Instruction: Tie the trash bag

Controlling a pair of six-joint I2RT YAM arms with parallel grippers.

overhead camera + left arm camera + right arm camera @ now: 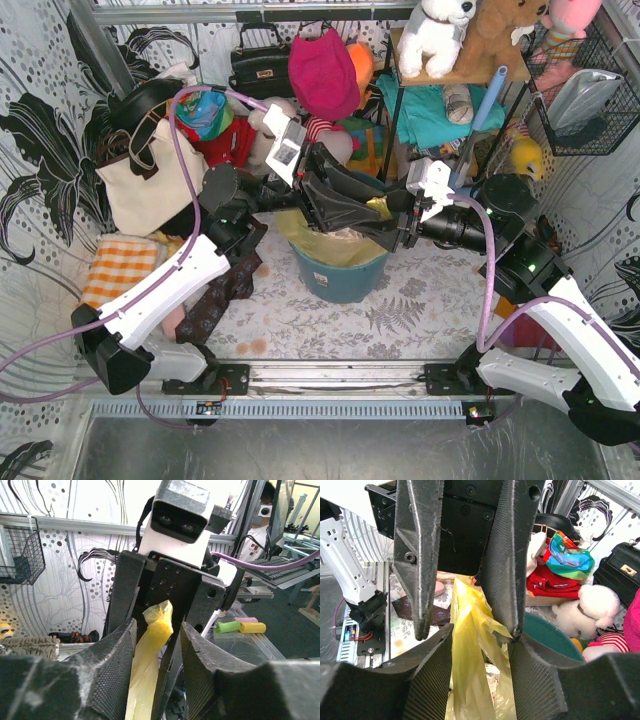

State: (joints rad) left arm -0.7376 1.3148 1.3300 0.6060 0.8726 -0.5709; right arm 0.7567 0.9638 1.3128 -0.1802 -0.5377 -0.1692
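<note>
- From the top external camera, we see the trash bag (335, 248) lining the round teal bin (335, 282) at the middle of the floral-patterned counter (420, 310). The left end effector (362, 218) and right end effector (398, 215) meet nose to nose just above it. We judge a collision possible, because the dark fingers sit so tightly interleaved.
- In the left wrist view, a twisted strand of the bag (147, 670) rises between the left end effector's own textured, ridged fingers. It is thin, glossy yellow film, gathered into a rope with a crumpled tip. The left end effector is released, and a gap shows on one side of the strand. The right one, facing us, also stands apart around the tip. With neither pinching, we think the strand could slide out or untwist.
- In the right wrist view, the film (470, 650) fans wider and looser in the centre of the frame, with crinkly translucent folds between the right end effector's released fingers. If they clamp on an edge only, we judge the thin plastic may tear or slip free.
</note>
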